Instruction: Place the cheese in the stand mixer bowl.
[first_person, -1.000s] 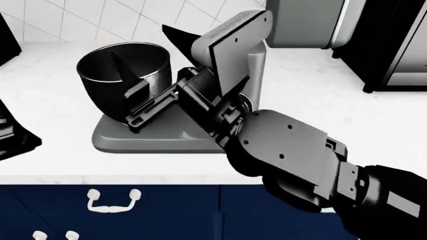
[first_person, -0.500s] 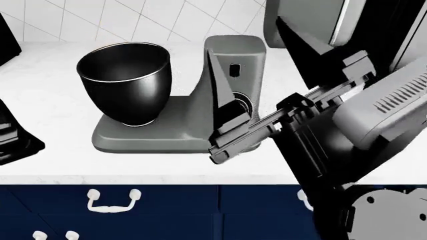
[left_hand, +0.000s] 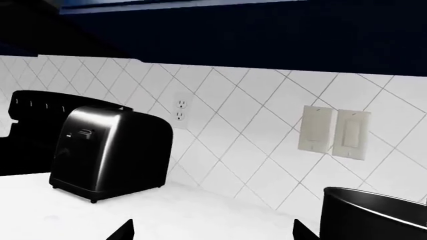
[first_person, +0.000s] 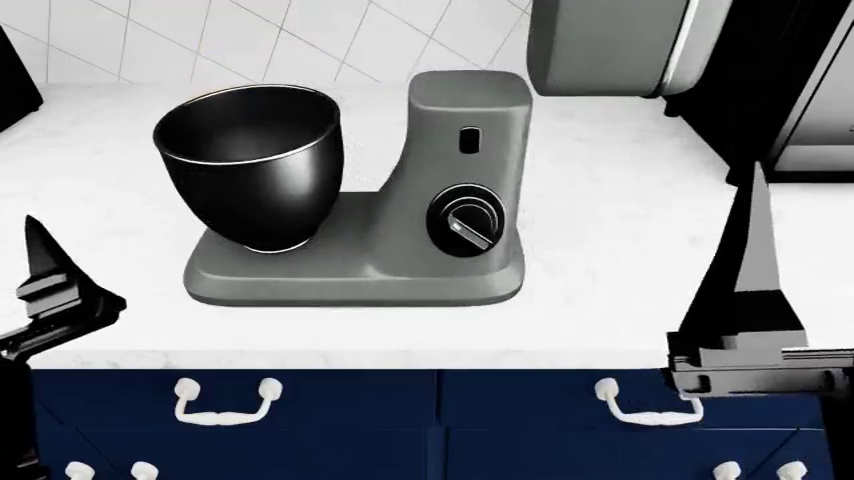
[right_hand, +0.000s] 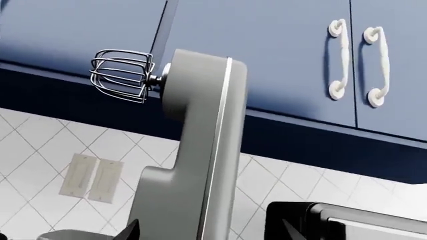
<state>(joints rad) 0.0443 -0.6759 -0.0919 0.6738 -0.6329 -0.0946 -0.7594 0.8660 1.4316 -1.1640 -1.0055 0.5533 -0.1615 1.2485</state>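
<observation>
The stand mixer bowl (first_person: 248, 165), glossy black with a thin silver rim, sits on the grey mixer's base (first_person: 354, 270) on the white counter; its inside looks empty. Its rim also shows in the left wrist view (left_hand: 373, 212). The cheese is out of view in every frame. My left gripper (first_person: 54, 290) is low at the counter's front left, open and empty, with its fingertips (left_hand: 123, 232) wide apart. My right gripper (first_person: 754, 310) is at the front right, open and empty, facing the mixer's raised head (right_hand: 200, 150) and whisk (right_hand: 123, 75).
A black toaster (left_hand: 110, 150) stands to the left of the bowl by the tiled wall. A black appliance stands at the back right. Blue drawers with white handles (first_person: 227, 400) lie below the counter's front edge.
My right arm, which reached across the mixer, has swung right and down to the counter's front right. The left gripper has moved a little further into view at the front left.
</observation>
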